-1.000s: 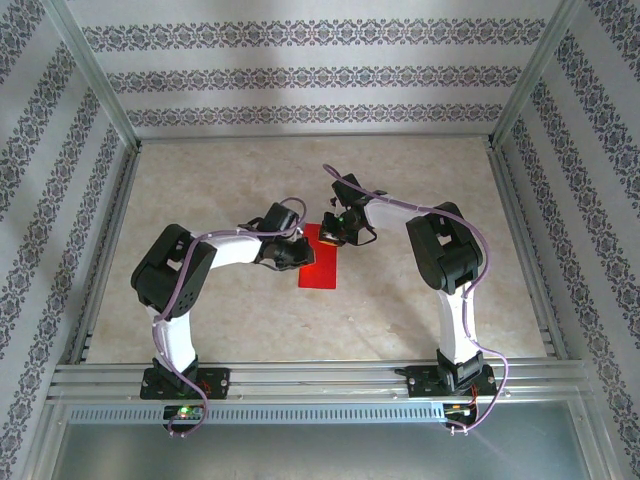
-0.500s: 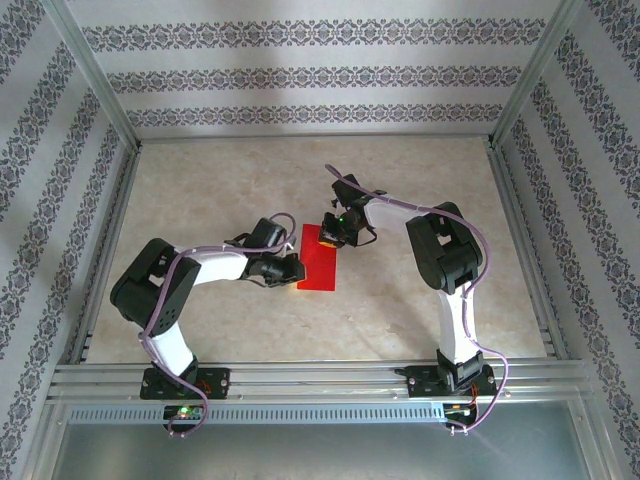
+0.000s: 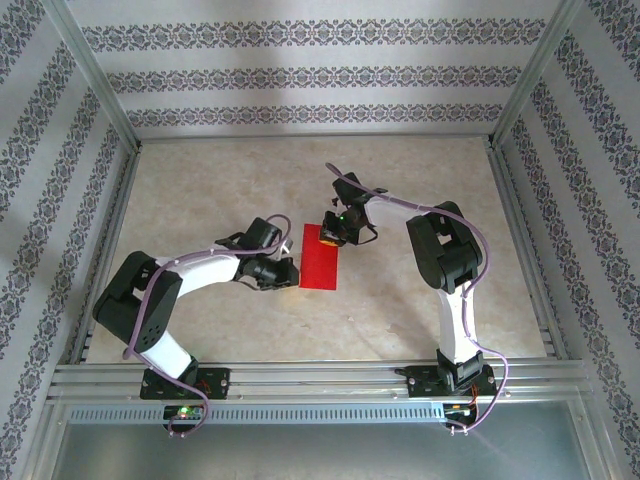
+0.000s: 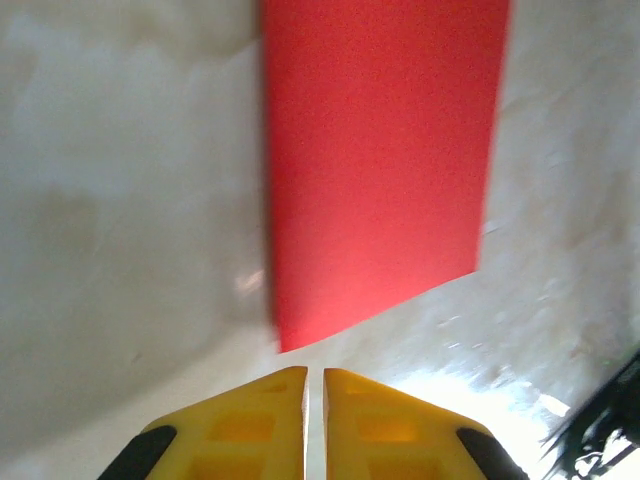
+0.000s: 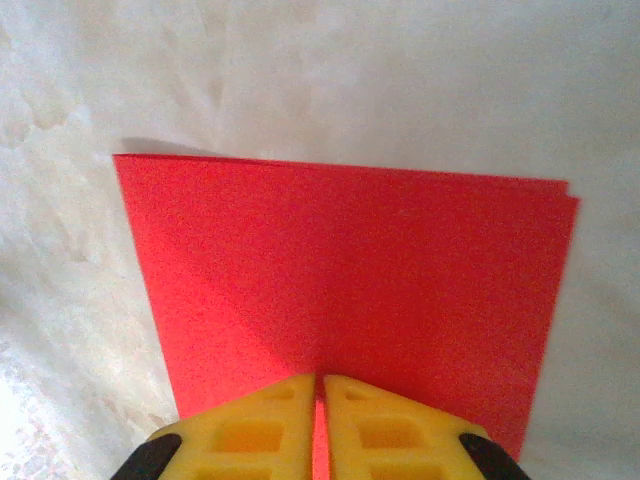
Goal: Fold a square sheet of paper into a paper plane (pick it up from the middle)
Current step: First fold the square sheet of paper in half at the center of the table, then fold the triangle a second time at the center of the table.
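Okay, right gripper [image 5: 320, 384]: yellow fingers pressed together with nothing between them, tips down over the red sheet of paper [image 5: 340, 265], which spreads out ahead of them and to both sides. I can't tell whether the tips bear on it or hover just above.

Left gripper [image 4: 314, 378] is closed up and empty too. The sheet lies just ahead of it and a little to its right, flat on the table [image 4: 120, 200], with the near corner close to the tips but apart from them.

From above, the sheet reads as a narrow rectangle between the two grippers. Ahead and to the right of the right gripper, its corner shows two edges slightly offset, so I judge it's doubled over.

Handling: it's thin, feather-light and floppy, and I expect it'll skate on this smooth top if nudged sideways. Creases stay, so a sloppy pinch would mark it. I'd pin it from above with one closed gripper and take a free edge with the other, fingers barely spread, lifting the top layer only.
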